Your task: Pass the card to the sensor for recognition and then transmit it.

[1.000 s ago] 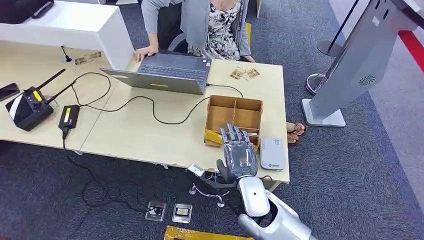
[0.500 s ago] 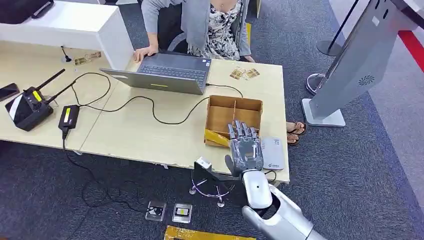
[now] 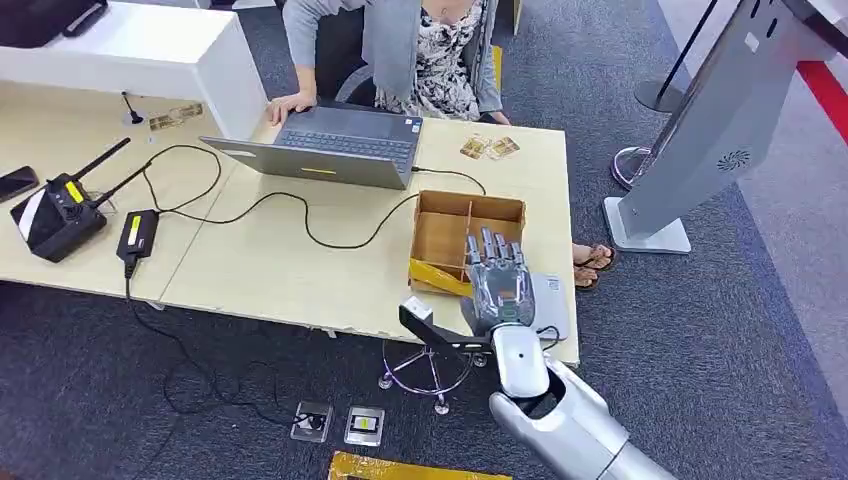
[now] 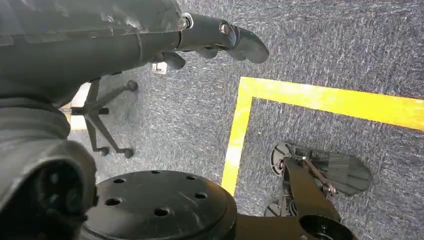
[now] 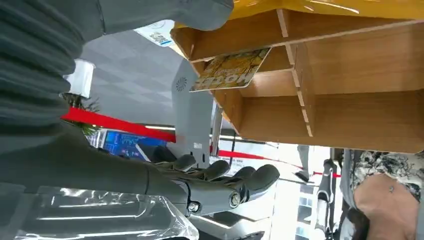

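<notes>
The surface (image 3: pixel 290 265) is stretching pale and wide across the head view, with a person (image 3: pixel 420 50) sitting at its far side and resting a hand on the laptop (image 3: pixel 330 145); a grey kiosk (image 3: pixel 700 140) is standing on the carpet to the right; the box (image 3: pixel 470 235), a wooden divided tray, is sitting near the surface's right front corner, and the sensor (image 3: pixel 548 305), a flat white reader, is lying just beside it toward the front; the right hand (image 3: pixel 497 285) is hovering palm down over the box's front right corner and the sensor's left edge, its fingers (image 3: pixel 490 248) stretching out straight and slightly apart, holding nothing; the card (image 5: pixel 230 70), printed in yellow, is lying in a compartment of the box in the right wrist view, just beyond the fingertips and apart from them; the left hand (image 4: pixel 220 42) is hanging over the carpet, fingers loosely curling with nothing in them.
</notes>
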Controlling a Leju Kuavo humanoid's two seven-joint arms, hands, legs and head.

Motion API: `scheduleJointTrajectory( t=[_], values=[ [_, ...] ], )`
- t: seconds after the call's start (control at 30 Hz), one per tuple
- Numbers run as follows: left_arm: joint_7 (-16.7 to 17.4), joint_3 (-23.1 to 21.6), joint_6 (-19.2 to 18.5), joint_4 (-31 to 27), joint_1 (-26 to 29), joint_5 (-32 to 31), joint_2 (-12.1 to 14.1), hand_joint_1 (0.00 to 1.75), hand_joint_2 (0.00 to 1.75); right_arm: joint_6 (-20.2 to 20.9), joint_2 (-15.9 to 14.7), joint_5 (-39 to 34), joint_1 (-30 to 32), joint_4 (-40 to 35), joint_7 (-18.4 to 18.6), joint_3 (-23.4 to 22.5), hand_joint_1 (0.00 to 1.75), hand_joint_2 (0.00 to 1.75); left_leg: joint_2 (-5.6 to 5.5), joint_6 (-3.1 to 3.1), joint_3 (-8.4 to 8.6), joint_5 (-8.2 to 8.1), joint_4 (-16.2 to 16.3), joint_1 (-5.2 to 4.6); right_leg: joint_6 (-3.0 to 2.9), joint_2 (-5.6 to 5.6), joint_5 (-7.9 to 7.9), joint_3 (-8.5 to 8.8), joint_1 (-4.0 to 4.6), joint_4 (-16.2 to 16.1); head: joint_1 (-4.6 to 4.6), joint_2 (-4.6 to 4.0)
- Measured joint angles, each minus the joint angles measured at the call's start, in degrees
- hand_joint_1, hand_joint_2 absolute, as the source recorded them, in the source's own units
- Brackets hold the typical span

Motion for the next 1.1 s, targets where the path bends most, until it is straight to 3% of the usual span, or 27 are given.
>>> scheduleJointTrajectory(
  t=[0.63,1.1],
  values=[
    [-1.0,0.0,0.5,0.0,0.0,-0.1,0.5,0.0,0.0,-3.9,3.0,-2.3,-2.8,8.5,-2.0,0.1,0.0,1.75,0.0,0.0,0.0,0.0,0.0,0.0,0.0,-0.01,0.0,0.0,0.0,0.0,0.0,0.0],
    [-1.0,0.0,0.9,0.0,0.0,0.0,0.7,0.0,0.0,-5.4,3.0,-3.3,-3.9,13.7,-2.0,0.1,0.0,1.75,0.0,0.0,0.0,0.0,0.0,0.0,0.0,0.0,0.0,0.0,0.0,0.0,-0.02,0.0]
  ],
)
